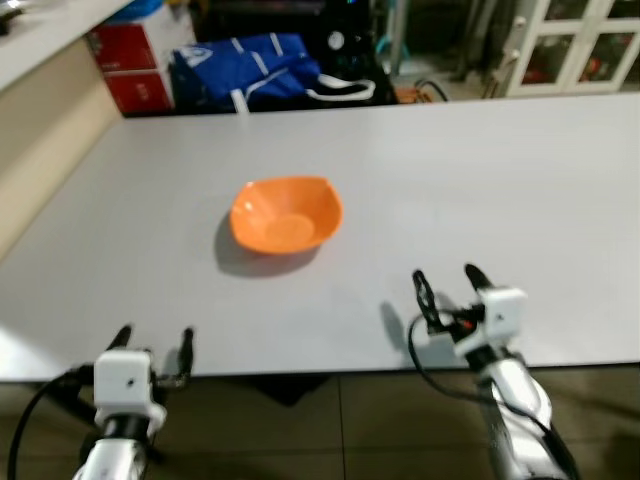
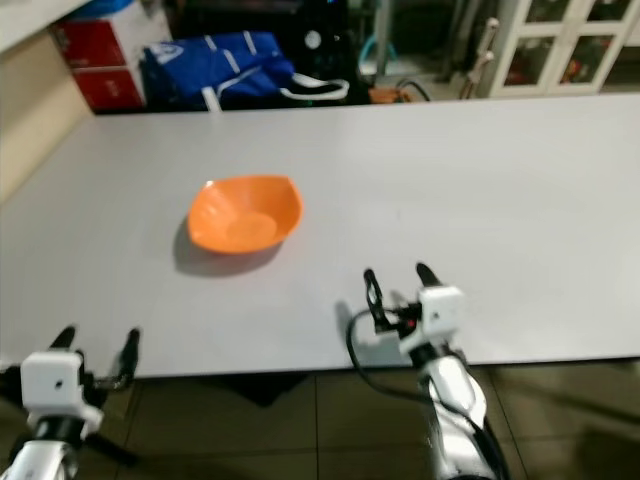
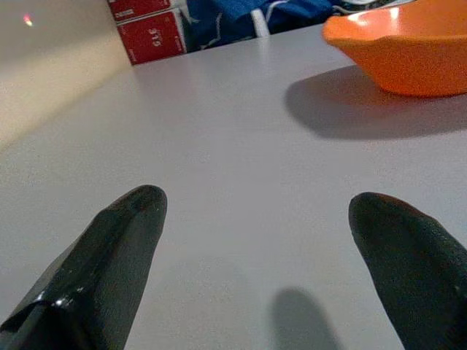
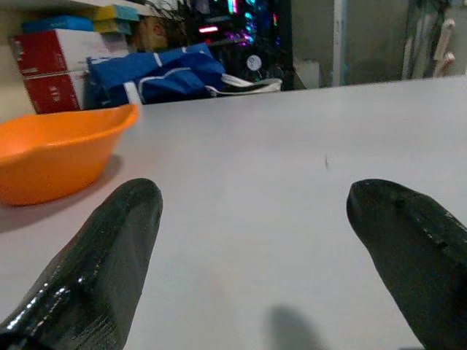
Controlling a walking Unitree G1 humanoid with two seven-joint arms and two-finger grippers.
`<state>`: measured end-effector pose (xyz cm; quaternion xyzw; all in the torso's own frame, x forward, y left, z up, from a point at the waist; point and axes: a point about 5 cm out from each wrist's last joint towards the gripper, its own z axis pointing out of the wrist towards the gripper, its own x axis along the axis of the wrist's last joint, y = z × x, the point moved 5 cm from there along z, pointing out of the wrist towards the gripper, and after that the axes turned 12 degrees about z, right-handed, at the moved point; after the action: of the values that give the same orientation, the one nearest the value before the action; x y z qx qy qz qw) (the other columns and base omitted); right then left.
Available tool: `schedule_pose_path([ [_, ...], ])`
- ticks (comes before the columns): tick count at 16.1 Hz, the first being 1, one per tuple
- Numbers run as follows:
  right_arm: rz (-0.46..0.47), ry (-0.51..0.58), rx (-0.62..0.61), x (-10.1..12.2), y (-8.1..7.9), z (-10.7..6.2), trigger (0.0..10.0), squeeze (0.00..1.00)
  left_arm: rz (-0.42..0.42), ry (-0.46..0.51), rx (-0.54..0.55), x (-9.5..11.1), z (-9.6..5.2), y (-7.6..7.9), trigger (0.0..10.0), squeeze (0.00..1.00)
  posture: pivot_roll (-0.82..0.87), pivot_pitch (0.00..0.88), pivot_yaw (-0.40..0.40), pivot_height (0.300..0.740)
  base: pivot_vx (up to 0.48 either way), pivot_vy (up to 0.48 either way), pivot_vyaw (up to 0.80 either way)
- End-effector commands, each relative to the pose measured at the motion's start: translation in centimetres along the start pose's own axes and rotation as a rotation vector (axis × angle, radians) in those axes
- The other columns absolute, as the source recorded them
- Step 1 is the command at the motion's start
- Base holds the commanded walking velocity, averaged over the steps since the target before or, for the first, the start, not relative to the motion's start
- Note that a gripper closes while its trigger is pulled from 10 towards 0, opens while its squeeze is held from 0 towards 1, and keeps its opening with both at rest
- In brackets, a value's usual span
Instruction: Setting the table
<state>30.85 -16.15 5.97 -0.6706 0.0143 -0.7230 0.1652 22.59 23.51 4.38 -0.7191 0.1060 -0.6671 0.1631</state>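
Note:
An empty orange bowl (image 1: 286, 214) stands upright on the white table (image 1: 500, 170), left of its middle. My right gripper (image 1: 448, 282) hovers open over the table's near edge, to the right of the bowl and nearer to me, nothing between its fingers. My left gripper (image 1: 154, 338) is open at the near edge, left of the bowl and closer to me. The bowl (image 3: 405, 47) lies ahead of the left fingers (image 3: 109, 255) in the left wrist view, and the bowl (image 4: 55, 149) sits off to one side in the right wrist view.
A blue bag (image 1: 250, 70) and red boxes (image 1: 130, 65) lie at about table height beyond the table's far edge. A beige counter (image 1: 45, 120) borders the table on the left. White cabinets (image 1: 575, 45) stand at the far right. Tiled floor (image 1: 330, 430) lies below the near edge.

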Motion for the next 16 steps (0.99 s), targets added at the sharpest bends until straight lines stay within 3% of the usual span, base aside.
schedule_pose_path([
  [1, -0.001, 0.016, 0.016, -0.3, -0.8, -0.2, 10.0, 0.00, 0.000, 0.021, -0.008, 0.4, 0.9, -0.3, 10.0, 0.00, -0.19, 0.000, 0.130, 0.740, 0.000, 0.000, 0.00],
  [3, -0.008, 0.041, 0.021, 0.0, -1.2, -0.3, 10.0, 0.00, -0.079, 0.016, -0.033, 1.6, 3.6, -0.1, 10.0, 0.00, -0.19, 0.000, 0.130, 0.740, 0.000, 0.000, 0.00],
  [4, -0.016, 0.044, 0.021, 0.1, -1.2, -0.3, 10.0, 0.00, -0.096, 0.026, -0.054, 2.2, 4.1, 0.4, 10.0, 0.00, -0.19, 0.000, 0.130, 0.740, 0.000, 0.000, 0.00],
  [5, -0.024, 0.051, 0.026, 0.6, -1.2, -0.1, 10.0, 0.00, -0.186, 0.062, -0.102, 4.8, 5.2, 1.8, 10.0, 0.00, -0.19, 0.000, 0.124, 0.740, 0.000, 0.000, 0.00],
  [7, -0.029, 0.067, 0.032, 1.0, -1.3, 0.3, 10.0, 0.00, -0.236, 0.088, -0.126, 6.1, 5.4, 2.7, 10.0, 0.00, -0.18, 0.000, 0.124, 0.740, 0.000, 0.000, 0.00],
  [10, -0.035, 0.083, 0.043, 1.5, -1.9, 0.5, 10.0, 0.00, -0.305, 0.072, -0.099, 6.2, 5.6, 2.4, 10.0, 0.00, -0.20, 0.002, 0.121, 0.740, 0.000, 0.000, 0.00],
  [12, -0.034, 0.073, 0.046, 1.6, -1.9, 0.3, 10.0, 0.00, -0.286, 0.059, -0.101, 6.3, 5.2, 2.3, 10.0, 0.00, -0.20, 0.002, 0.117, 0.740, 0.000, 0.000, 0.00],
  [16, -0.058, 0.046, 0.053, 1.5, -1.6, 0.2, 10.0, 0.00, -0.252, 0.060, -0.143, 6.8, 4.9, 3.6, 10.0, 0.00, -0.22, 0.000, 0.107, 0.740, 0.000, 0.000, 0.00],
])
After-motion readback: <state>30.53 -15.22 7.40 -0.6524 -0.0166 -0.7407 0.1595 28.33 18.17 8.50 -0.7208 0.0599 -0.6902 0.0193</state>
